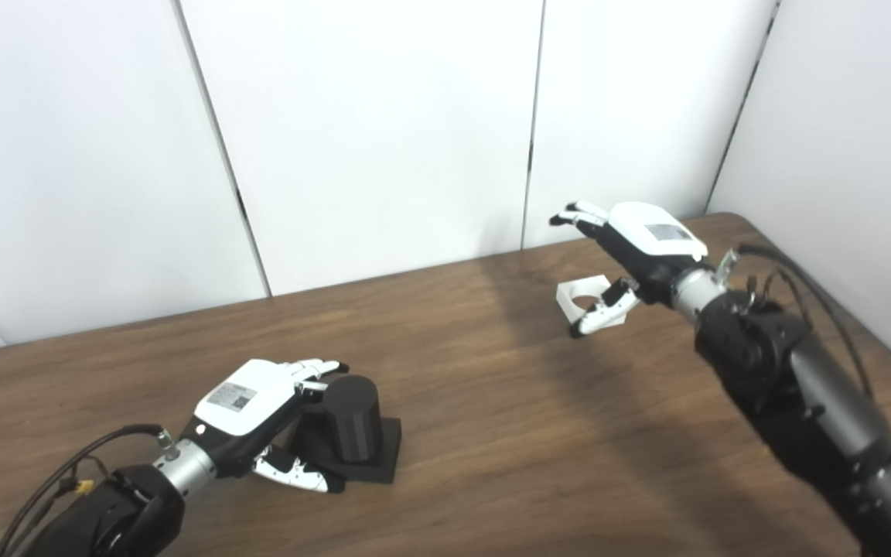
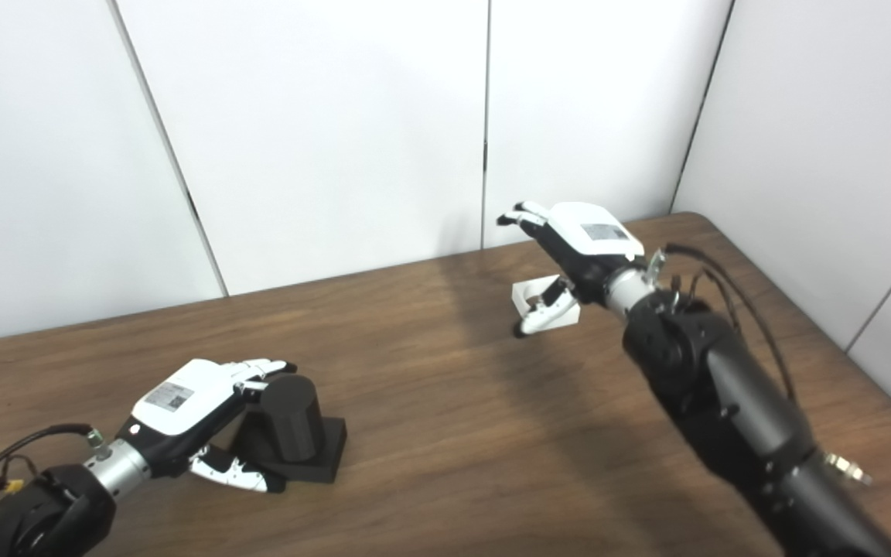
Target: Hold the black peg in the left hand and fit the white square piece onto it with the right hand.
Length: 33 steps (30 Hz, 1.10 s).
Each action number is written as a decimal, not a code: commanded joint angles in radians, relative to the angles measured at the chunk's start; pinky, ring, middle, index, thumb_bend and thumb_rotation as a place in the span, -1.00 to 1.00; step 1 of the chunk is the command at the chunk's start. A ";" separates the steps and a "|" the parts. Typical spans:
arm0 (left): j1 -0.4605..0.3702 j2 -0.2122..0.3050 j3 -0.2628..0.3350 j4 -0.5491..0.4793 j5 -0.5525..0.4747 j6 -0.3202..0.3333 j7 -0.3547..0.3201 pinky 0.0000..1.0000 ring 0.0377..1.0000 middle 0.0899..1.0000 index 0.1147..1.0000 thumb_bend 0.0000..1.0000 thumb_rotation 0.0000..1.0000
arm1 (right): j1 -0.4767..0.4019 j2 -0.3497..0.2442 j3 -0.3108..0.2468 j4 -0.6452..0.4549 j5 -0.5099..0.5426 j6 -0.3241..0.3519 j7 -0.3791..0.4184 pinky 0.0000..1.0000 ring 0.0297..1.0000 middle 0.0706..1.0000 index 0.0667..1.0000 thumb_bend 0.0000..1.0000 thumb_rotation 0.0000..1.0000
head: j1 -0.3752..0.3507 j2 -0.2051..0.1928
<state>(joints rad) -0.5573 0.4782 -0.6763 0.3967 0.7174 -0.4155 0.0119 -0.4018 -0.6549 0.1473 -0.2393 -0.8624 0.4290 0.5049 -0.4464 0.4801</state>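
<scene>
The black peg (image 1: 353, 418), a short cylinder on a square black base, stands upright on the wooden table (image 1: 492, 433) at the front left. My left hand (image 1: 256, 406) reaches in from its left. The fingers lie stretched along the far side of the peg's top, the thumb sits low by the base, and the hand is open, not closed around the peg. The white square piece (image 1: 578, 296), which has a round hole, lies on the table at the back right. My right hand (image 1: 635, 247) hovers over it, open, fingers spread above it and thumb just in front.
White wall panels (image 1: 384, 131) stand right behind the table's far edge and along its right side. The right forearm (image 1: 793, 387) slants across the front right corner. Cables loop off both wrists.
</scene>
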 commanded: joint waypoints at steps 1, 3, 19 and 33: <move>0.078 0.044 -0.057 0.053 0.078 -0.035 -0.090 0.61 0.78 0.80 -0.15 0.05 -0.87 | -0.057 -0.028 0.008 0.003 -0.048 0.014 0.017 0.77 0.97 1.00 0.79 0.86 -0.73 | -0.006 -0.002; 0.078 0.046 -0.055 0.057 0.077 -0.040 -0.086 0.61 0.77 0.79 -0.15 0.05 -0.87 | -0.069 -0.030 0.014 0.020 -0.062 0.012 0.027 0.79 0.97 1.00 0.78 0.86 -0.77 | -0.008 -0.004; 0.080 0.051 -0.055 0.065 0.084 -0.045 -0.087 0.61 0.79 0.82 -0.14 0.05 -0.87 | -0.194 -0.044 0.074 0.249 -0.120 -0.004 0.078 0.89 0.99 1.00 0.83 0.78 -0.71 | -0.011 -0.010; 0.084 0.055 -0.053 0.040 0.085 -0.033 -0.100 0.61 0.79 0.81 -0.14 0.05 -0.87 | -0.271 -0.005 0.120 0.460 -0.080 -0.058 -0.024 0.82 0.95 1.00 0.79 0.74 -0.81 | 0.005 -0.004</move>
<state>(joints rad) -0.5484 0.4848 -0.6726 0.4060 0.7122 -0.4443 0.0286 -0.6096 -0.6413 0.2721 0.2247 -0.9440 0.3906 0.5165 -0.4433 0.4740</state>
